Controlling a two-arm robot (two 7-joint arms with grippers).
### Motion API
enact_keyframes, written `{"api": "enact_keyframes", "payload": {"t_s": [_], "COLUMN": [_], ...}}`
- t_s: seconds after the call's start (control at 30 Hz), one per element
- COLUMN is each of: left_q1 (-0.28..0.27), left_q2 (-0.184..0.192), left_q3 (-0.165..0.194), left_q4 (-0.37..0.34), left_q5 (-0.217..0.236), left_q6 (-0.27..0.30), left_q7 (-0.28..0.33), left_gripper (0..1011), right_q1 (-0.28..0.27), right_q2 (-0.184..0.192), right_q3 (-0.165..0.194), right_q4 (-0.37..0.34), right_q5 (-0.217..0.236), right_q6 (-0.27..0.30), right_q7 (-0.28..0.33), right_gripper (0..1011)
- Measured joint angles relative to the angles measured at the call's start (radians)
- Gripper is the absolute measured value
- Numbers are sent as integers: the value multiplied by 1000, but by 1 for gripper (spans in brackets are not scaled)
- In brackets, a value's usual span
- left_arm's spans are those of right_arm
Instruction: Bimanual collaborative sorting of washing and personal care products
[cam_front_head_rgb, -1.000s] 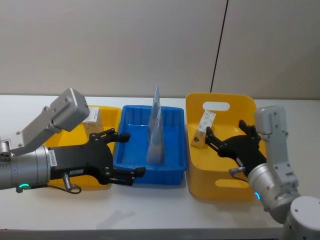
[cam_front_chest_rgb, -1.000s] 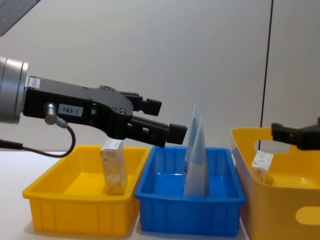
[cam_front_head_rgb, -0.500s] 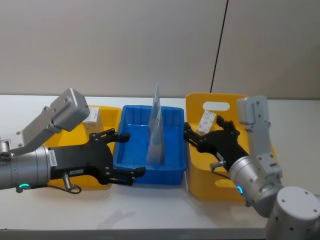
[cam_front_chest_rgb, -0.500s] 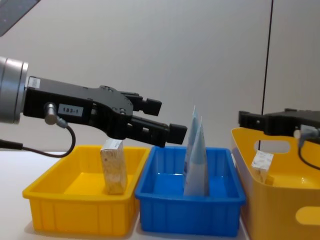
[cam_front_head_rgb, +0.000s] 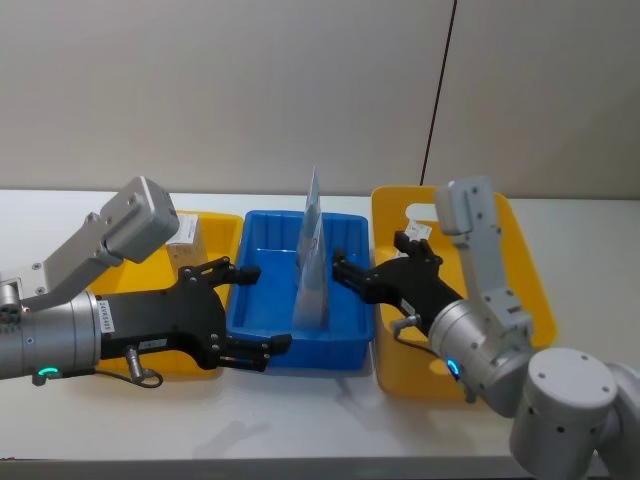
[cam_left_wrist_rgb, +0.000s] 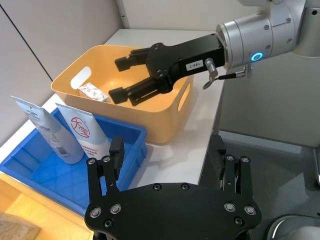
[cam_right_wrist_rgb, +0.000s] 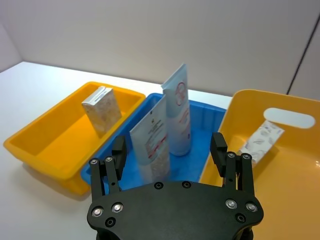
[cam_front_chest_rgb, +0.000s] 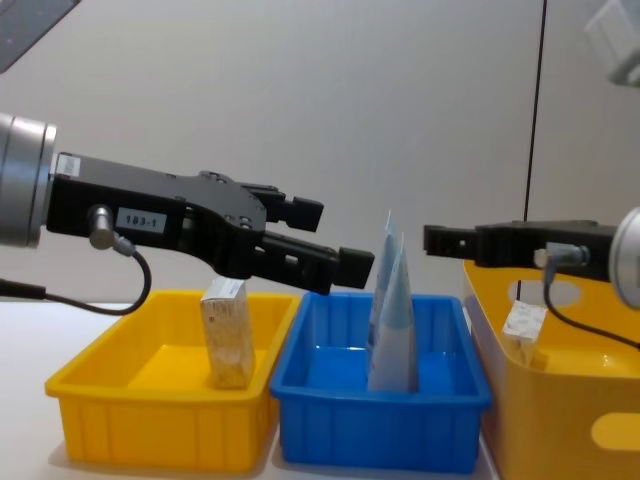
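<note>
Pale wall backs a white tabletop (cam_front_head_rgb: 300, 425) where, in the head view, a blue bin (cam_front_head_rgb: 290, 358) of smooth rigid plastic serves as the marker. The right end effector (cam_front_head_rgb: 343, 275) has swung away from over the tall yellow bin (cam_front_head_rgb: 400, 372) on the blue bin's right and now reaches across that bin's right rim, fingers spread and empty, just beside the two pale-blue pouches (cam_front_head_rgb: 312, 265) standing upright inside. The left end effector (cam_front_head_rgb: 263, 308) has not moved. It hovers over the blue bin's left rim, also spread and holding nothing. I judge that a pouch is about to be picked, with nothing sorted in this step yet. The left wrist view shows the right end effector's black fingers well apart above the tall bin's near edge, to the blue bin's right. The right wrist view gives the textures. The pouches are glossy flexible tubes, wide at the base and tapering to a flat sealed top, so likely to buckle if squeezed hard. One soft, matt block pack (cam_right_wrist_rgb: 102, 110) with leaf print stands on end in the low yellow bin (cam_right_wrist_rgb: 45, 135) left of the blue bin, and another block pack (cam_right_wrist_rgb: 262, 137) leans inside the tall bin. In the chest view both end effectors flank the pouches from either side, above the blue bin's rim.
</note>
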Motion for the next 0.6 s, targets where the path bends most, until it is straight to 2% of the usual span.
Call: {"api": "enact_keyframes", "payload": {"t_s": [0.6], "left_q1": [0], "left_q2": [0], "left_q3": [0], "left_q4": [0], "left_q5": [0], "left_q6": [0], "left_q7": [0], "left_gripper": [1001], "right_q1": [92], "right_q2": [-19], "right_q3": [-51], "right_q4": [89], "right_q5": [-43], "right_q6": [46], "right_q7": [34], "right_gripper": [1003]}}
